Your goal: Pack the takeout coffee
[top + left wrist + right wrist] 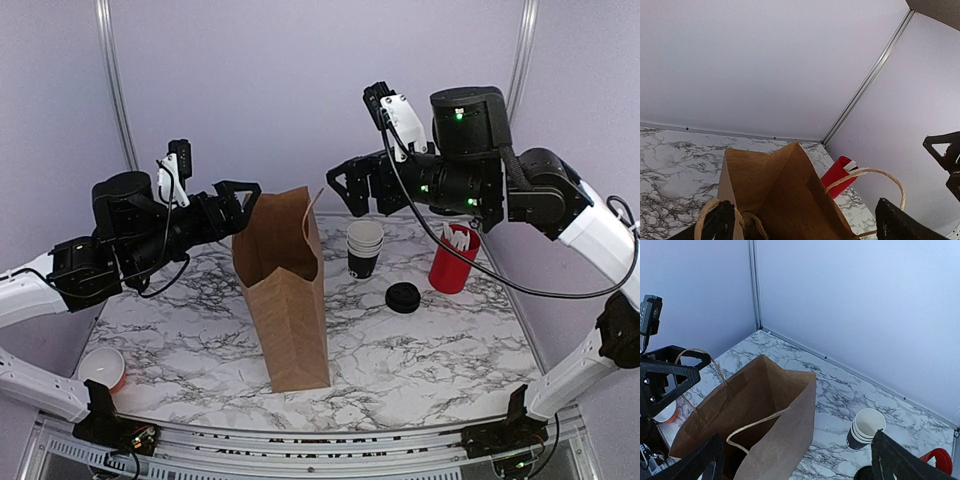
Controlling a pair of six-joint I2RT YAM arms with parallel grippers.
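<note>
Lighting: bright, diffuse, cool lilac cast. Shadows: soft, faint, beside tall brown paper bag (290, 310) on white marbled tabletop (420, 350). Focus: sharp.

Top external: high at the near edge, facing forward and down, whole marble table (420, 350) in frame. Left wrist: close over the brown paper bag (770, 185), lower centre, facing the back right corner. Right wrist: slightly farther off, bag lower left, facing the back left corner. Shared by all: the bag.

paper bag (290, 330) mouth – gapes upward | its right flank – cup stack (364, 248), red cup (453, 262) obstruct
</note>
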